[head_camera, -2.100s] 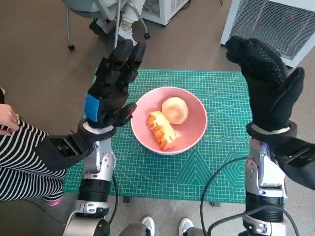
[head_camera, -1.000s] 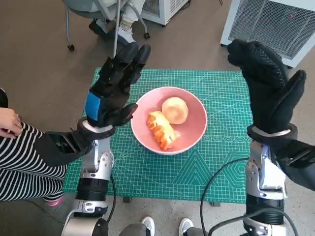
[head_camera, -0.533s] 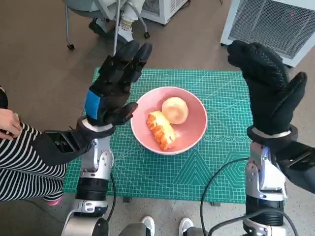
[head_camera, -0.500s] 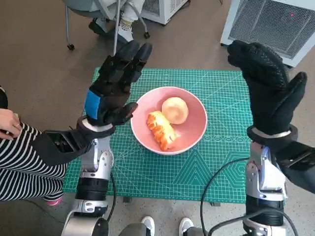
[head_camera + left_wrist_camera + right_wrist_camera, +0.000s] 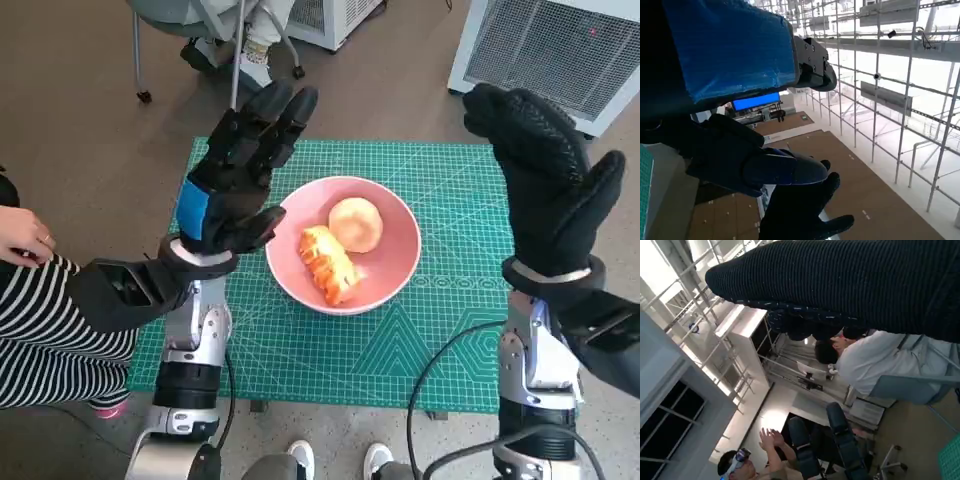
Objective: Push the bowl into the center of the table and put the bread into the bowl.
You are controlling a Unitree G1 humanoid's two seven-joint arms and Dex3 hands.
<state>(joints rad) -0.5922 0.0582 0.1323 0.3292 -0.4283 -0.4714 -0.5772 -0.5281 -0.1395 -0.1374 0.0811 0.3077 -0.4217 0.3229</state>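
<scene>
Overhead, I saw the pink bowl on the green mat near the middle of the table, with a long bread and a round bun inside it. My left hand and right hand were both raised clear of the table, fingers spread, holding nothing. The wrist views showed none of that: the left one caught metal bars, a brown surface and the right glove beyond its own fingers; the right one showed a seated person and another with raised hands. Compared with two seconds earlier, my left hand had shifted a little; the bowl and bread had not moved.
</scene>
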